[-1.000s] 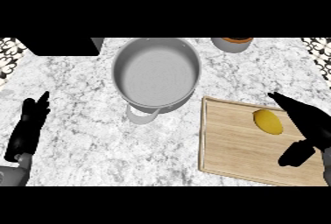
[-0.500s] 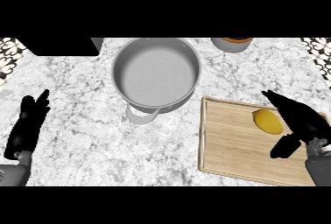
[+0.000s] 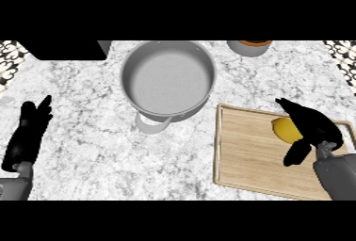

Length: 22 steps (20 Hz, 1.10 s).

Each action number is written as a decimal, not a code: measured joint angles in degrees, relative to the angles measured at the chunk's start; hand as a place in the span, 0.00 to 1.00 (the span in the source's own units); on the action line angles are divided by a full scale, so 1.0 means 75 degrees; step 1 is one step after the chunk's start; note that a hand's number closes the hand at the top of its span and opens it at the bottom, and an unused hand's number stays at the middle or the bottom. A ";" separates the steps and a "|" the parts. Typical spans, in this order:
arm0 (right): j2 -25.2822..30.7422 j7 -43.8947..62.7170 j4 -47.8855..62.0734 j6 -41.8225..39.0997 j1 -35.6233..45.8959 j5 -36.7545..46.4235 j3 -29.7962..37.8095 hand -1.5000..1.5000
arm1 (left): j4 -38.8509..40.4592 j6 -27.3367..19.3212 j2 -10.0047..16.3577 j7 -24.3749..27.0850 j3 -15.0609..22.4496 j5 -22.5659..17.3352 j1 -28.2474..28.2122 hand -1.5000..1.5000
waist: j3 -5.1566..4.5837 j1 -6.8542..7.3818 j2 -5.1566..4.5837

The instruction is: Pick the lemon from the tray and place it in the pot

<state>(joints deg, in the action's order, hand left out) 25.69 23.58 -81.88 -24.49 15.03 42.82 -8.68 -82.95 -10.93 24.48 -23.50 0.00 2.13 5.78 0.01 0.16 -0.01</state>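
A yellow lemon point(image 3: 283, 130) lies on the wooden tray point(image 3: 245, 155) at the right. My right hand point(image 3: 311, 126) hangs over the lemon's right side and covers part of it, fingers pointing up-left and thumb point(image 3: 297, 153) hanging down below the fruit; it is open. The grey pot point(image 3: 167, 80) stands up-left of the tray, with nothing inside and its handle toward me. At the left edge my left hand point(image 3: 28, 134) rests open, fingers up.
An orange-rimmed cup point(image 3: 250, 46) stands at the back, right of the pot. A black block point(image 3: 66, 49) sits at the back left corner. Marble counter point(image 3: 90, 141) stretches between the left hand and the tray.
My right hand has moved left over the tray and now covers the lemon's right side. The left hand, pot and lemon have stayed where they were.
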 measured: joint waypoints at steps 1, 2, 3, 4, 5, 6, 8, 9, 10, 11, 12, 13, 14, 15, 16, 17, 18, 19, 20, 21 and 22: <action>-0.0047 -0.0132 0.0190 0.0036 0.0050 0.0072 0.0037 0.00 | -0.0101 0.0032 -0.0045 -0.0017 -0.0012 0.0057 -0.0083 0.50 | -0.0001 0.0005 0.0001; -0.0004 -0.0236 0.0137 -0.0009 -0.0056 0.0051 0.0130 0.00 | -0.0223 0.0009 -0.0097 -0.0099 -0.0007 0.0146 -0.0128 0.50 | 0.0000 0.0001 0.0002; -0.0048 -0.0287 0.0288 -0.0020 0.0017 0.0107 0.0196 0.00 | -0.0309 0.0062 -0.0121 -0.0101 -0.0069 0.0167 -0.0181 0.50 | -0.0001 0.0002 0.0002; -0.0106 -0.0370 0.0390 0.0037 -0.0009 0.0168 0.0237 0.00 | -0.0233 0.0115 -0.0163 -0.0096 -0.0130 0.0191 -0.0106 0.50 | -0.0001 -0.0001 0.0002; -0.0105 -0.0436 0.0550 -0.0003 0.0096 0.0186 0.0322 0.00 | -0.0100 0.0211 -0.0167 0.0061 -0.0224 0.0171 -0.0115 0.50 | 0.0001 0.0000 0.0000; -0.0119 -0.0468 0.0584 -0.0058 0.0152 0.0195 0.0392 0.00 | 0.0107 0.0222 -0.0230 0.0225 -0.0273 0.0232 -0.0086 0.50 | 0.0000 -0.0004 -0.0001; -0.0305 -0.0645 0.0925 0.0222 0.0140 0.0395 0.0363 0.00 | 0.0112 0.0275 -0.0289 0.0246 -0.0327 0.0311 -0.0090 0.50 | -0.0003 0.0003 -0.0001; -0.0341 -0.0651 0.0891 0.0168 0.0140 0.0430 0.0401 0.00 | 0.0093 0.0307 -0.0324 0.0145 -0.0355 0.0371 -0.0017 0.50 | 0.0000 0.0000 -0.0003; -0.0401 -0.0723 0.1001 0.0238 0.0116 0.0510 0.0398 0.00 | 0.0013 0.0379 -0.0345 0.0175 -0.0401 0.0363 -0.0103 0.50 | -0.0002 0.0003 0.0000; -0.0395 -0.0773 0.0991 0.0185 0.0103 0.0534 0.0467 0.00 | 0.0010 0.0445 -0.0344 0.0175 -0.0479 0.0397 -0.0102 0.50 | 0.0000 0.0000 -0.0001; -0.0380 -0.0854 0.1183 0.0155 0.0237 0.0567 0.0540 0.00 | -0.0029 0.0496 -0.0374 0.0214 -0.0505 0.0417 -0.0187 0.50 | 0.0001 0.0005 0.0000; -0.0470 -0.0778 0.1090 0.0124 0.0178 0.0612 0.0524 0.00 | -0.0136 0.0501 -0.0410 0.0188 -0.0534 0.0468 -0.0245 0.50 | -0.0002 0.0003 0.0001; -0.0490 -0.0875 0.1155 0.0177 0.0147 0.0656 0.0549 1.00 | -0.0018 0.0446 -0.0510 0.0221 -0.0508 0.0581 -0.0166 0.50 | -0.0001 -0.0002 0.0002; -0.0496 -0.0908 0.1174 0.0118 0.0191 0.0659 0.0616 1.00 | -0.0178 0.0502 -0.0520 0.0105 -0.0534 0.0603 -0.0210 0.50 | -0.0003 -0.0001 0.0003; -0.0566 -0.0950 0.1283 0.0129 0.0262 0.0708 0.0591 1.00 | -0.0152 0.0526 -0.0527 0.0012 -0.0563 0.0625 -0.0062 0.50 | -0.0014 -0.0006 0.0007; -0.0578 -0.1047 0.1285 0.0161 0.0229 0.0728 0.0618 1.00 | -0.0131 0.0527 -0.0598 0.0120 -0.0564 0.0670 -0.0139 0.50 | -0.0023 -0.0007 0.0015; -0.0530 -0.1221 0.1278 0.0238 0.0210 0.0756 0.0647 1.00 | -0.0118 0.0602 -0.0586 0.0167 -0.0639 0.0624 -0.0174 0.50 | -0.0023 -0.0006 0.0016; -0.0543 -0.1398 0.1409 0.0484 0.0243 0.0877 0.0620 1.00 | 0.0050 0.0622 -0.0584 0.0262 -0.0671 0.0654 -0.0113 0.50 | -0.0038 -0.0007 0.0024; -0.0499 -0.1584 0.1574 0.0612 0.0351 0.0958 0.0636 1.00 | 0.0055 0.0624 -0.0604 0.0321 -0.0685 0.0685 -0.0154 0.50 | -0.0036 0.0002 0.0022; -0.0508 -0.1699 0.1641 0.0776 0.0360 0.1080 0.0602 1.00 | 0.0069 0.0617 -0.0648 0.0311 -0.0702 0.0699 -0.0122 0.50 | -0.0047 0.0001 0.0031; -0.0442 -0.1843 0.1759 0.0859 0.0443 0.1163 0.0619 1.00 | 0.0029 0.0662 -0.0645 0.0309 -0.0732 0.0692 -0.0173 0.50 | -0.0043 0.0007 0.0028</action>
<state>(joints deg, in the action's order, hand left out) 22.37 9.75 -68.68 -18.05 18.35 51.54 -4.04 -82.72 -5.96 19.64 -21.18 -5.48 7.32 4.48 -0.31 0.21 0.20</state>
